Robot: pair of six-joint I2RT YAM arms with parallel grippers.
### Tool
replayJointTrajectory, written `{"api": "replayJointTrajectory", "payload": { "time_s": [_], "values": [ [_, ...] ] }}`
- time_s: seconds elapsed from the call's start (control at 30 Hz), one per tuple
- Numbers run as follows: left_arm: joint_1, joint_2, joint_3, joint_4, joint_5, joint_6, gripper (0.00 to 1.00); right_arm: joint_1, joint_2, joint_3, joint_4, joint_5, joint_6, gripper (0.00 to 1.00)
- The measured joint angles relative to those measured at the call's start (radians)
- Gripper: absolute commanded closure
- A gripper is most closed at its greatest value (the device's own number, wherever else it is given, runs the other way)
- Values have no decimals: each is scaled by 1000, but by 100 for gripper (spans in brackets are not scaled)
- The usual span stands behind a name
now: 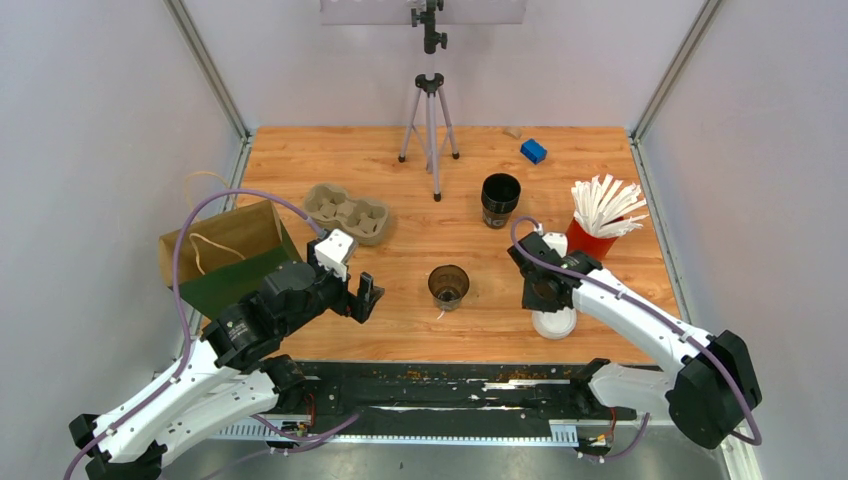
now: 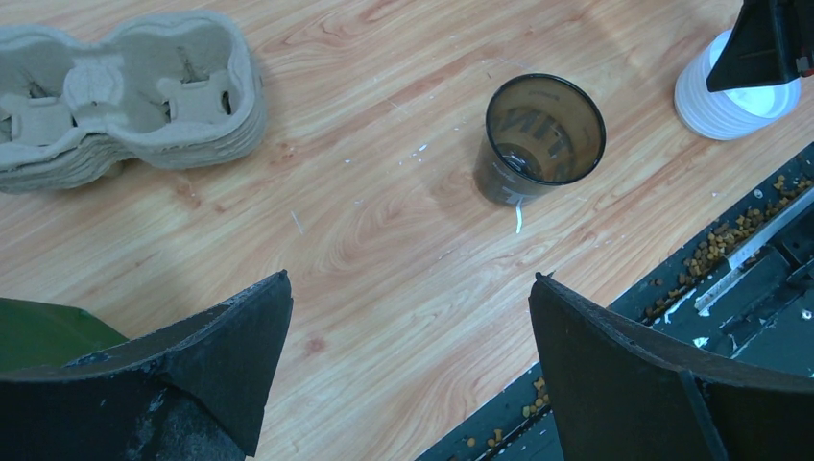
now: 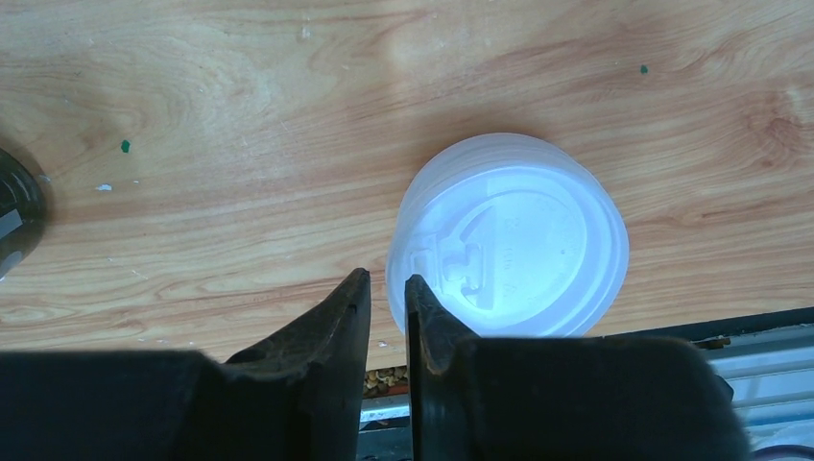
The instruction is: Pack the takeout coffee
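**Wood bench point(image 1: 300, 160), one bare cup, lids parked off to the side**

White-walled booth, tripod at the back, wood-grain bench. The coffee cup point(image 1: 448, 287) stands upright in the middle of it, mouth up, no lid on, pretty much between the two arms. The stack of white lids point(image 1: 554, 322) sits at the near edge, off to the cup's right, and the right gripper point(image 1: 545, 290) hangs right over it. From its wrist view the fingertips are at the stack's left rim. The jaws are only a crack apart, with nothing between them that I can see. The left gripper point(image 1: 365, 297) is spread wide, empty, facing the cup from the other side. Both look about equally near the cup, but only the right one is on the lids. So my guess is a lid gets picked there and carried left to the cup. The pulp carrier trays point(image 1: 345, 212) and paper bag point(image 1: 225, 255) sit over on the left.
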Motion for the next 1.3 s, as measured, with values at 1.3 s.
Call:
{"api": "replayJointTrajectory", "payload": {
  "time_s": [1.3],
  "values": [
    [0, 8, 0, 0, 3, 0, 0, -5, -13, -37, 8, -15, -40, 100]
  ]
}}
